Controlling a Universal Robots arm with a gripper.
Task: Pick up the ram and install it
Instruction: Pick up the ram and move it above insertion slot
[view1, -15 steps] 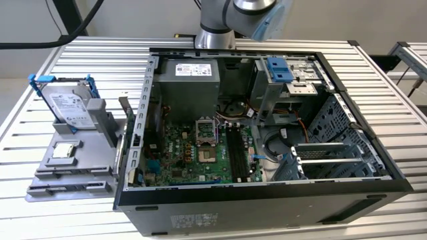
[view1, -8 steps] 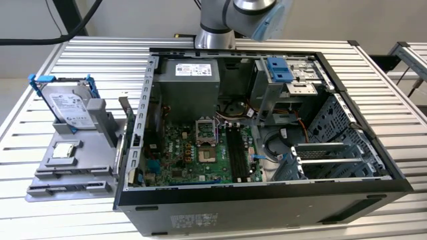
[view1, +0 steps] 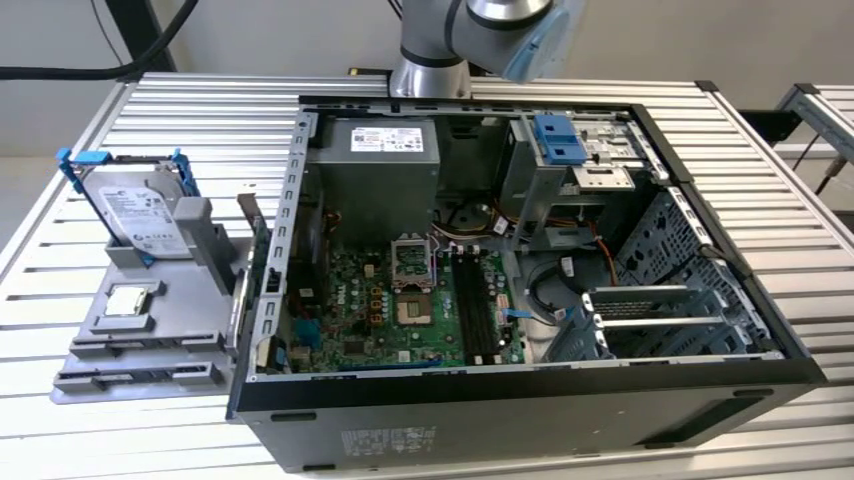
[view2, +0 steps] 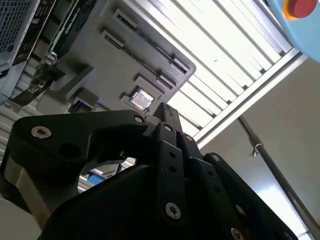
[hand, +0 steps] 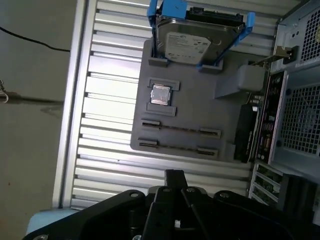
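Claw (hand: 175, 175): spread cannot be told; poised over table (hand: 110, 100).
Ram (hand: 180, 128): apparently the thin strip standing on edge in grey tray (hand: 200, 110), beside processor chip (hand: 160, 94). Judged light, stiff, fragile; pinch flat faces mid-length, gently.

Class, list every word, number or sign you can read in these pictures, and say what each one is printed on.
No text can be quoted; every label is too small or blurred.
hard drive: white label with print, unreadable.
power supply: white sticker, print too small.
computer case: sticker on its outer wall, blurred.
processor chip: no marking legible.
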